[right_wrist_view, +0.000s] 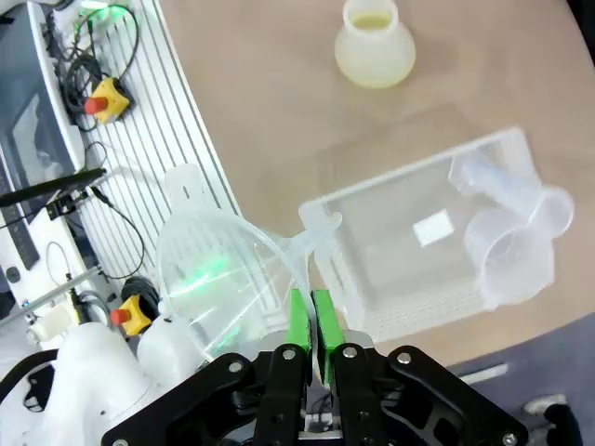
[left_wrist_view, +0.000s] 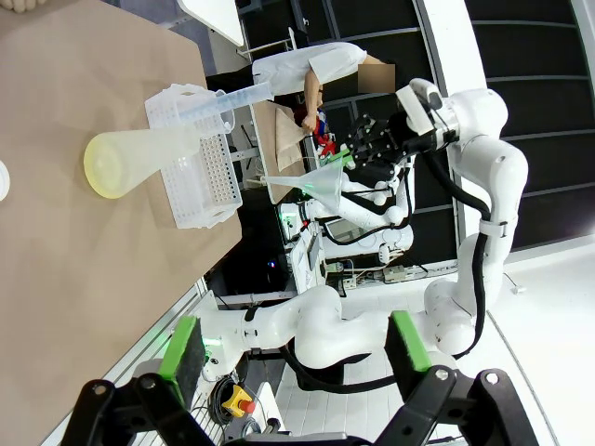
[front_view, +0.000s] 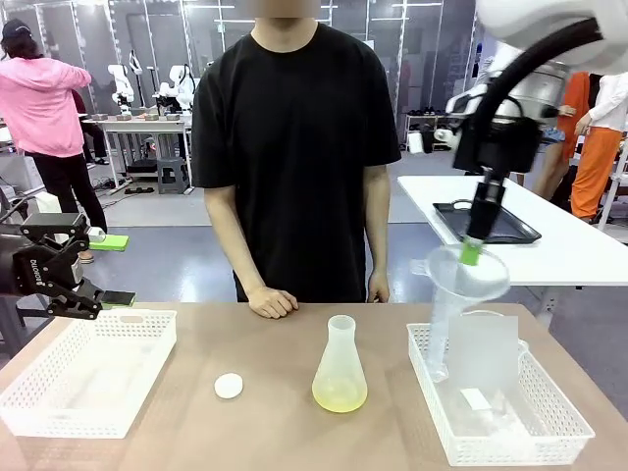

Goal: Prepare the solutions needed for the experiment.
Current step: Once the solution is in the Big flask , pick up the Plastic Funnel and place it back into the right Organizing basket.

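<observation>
Right claw (front_view: 472, 253) pinches a clear funnel (front_view: 451, 299), stem barely discernible.

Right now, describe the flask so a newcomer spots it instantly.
On the brown table, between the left white basket and right white basket, stands a frosted conical flask. Unlike the beaker in the right basket, it holds pale yellow liquid.
</observation>
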Robot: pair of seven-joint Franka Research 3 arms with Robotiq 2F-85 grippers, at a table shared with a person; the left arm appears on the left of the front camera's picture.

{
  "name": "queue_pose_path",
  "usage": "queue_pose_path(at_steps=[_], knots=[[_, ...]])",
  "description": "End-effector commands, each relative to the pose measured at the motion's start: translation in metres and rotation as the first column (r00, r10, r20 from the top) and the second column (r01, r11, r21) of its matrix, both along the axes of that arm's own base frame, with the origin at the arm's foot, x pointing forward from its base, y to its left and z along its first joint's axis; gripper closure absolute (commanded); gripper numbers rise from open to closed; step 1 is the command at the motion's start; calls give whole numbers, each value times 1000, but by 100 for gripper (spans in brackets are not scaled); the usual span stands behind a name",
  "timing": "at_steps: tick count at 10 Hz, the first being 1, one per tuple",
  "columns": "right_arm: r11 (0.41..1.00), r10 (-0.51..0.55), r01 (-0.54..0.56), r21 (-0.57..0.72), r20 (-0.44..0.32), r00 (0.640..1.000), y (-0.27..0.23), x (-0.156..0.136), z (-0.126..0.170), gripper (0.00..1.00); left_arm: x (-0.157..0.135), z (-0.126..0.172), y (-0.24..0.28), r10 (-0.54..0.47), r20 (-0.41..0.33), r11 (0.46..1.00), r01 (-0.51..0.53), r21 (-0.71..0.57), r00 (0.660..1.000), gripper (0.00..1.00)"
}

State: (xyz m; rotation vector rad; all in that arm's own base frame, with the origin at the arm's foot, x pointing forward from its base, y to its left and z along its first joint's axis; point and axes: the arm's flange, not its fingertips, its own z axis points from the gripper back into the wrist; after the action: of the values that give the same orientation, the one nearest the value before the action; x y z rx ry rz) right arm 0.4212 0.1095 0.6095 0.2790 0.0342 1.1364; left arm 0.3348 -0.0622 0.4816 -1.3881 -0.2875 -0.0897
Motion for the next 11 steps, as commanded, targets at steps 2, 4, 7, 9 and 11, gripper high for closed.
queue_pose_path(at_steps=[2, 4, 7, 9, 11], knots=[[995, -99, 99, -10, -6, 995, -25, -17, -26, 100, 1, 2, -2, -4, 6, 1000, 4, -22, 1000, 0], [1000, -30, 30, -6, -14, 999, -16, -7, -8, 100, 1, 2, -2, -4, 6, 1000, 4, -22, 1000, 0], [1000, -30, 30, -6, -14, 999, -16, -7, -8, 100, 1, 2, -2, -4, 6, 1000, 4, -22, 1000, 0], [999, -46, 44, -25, -116, 992, -22, 3, -30, 96, 1, 2, -2, -4, 6, 1000, 4, -22, 1000, 0], [986, -167, 169, -14, -254, 953, -54, 28, -67, 96, 1, 2, -2, -4, 6, 1000, 4, -22, 1000, 0]])
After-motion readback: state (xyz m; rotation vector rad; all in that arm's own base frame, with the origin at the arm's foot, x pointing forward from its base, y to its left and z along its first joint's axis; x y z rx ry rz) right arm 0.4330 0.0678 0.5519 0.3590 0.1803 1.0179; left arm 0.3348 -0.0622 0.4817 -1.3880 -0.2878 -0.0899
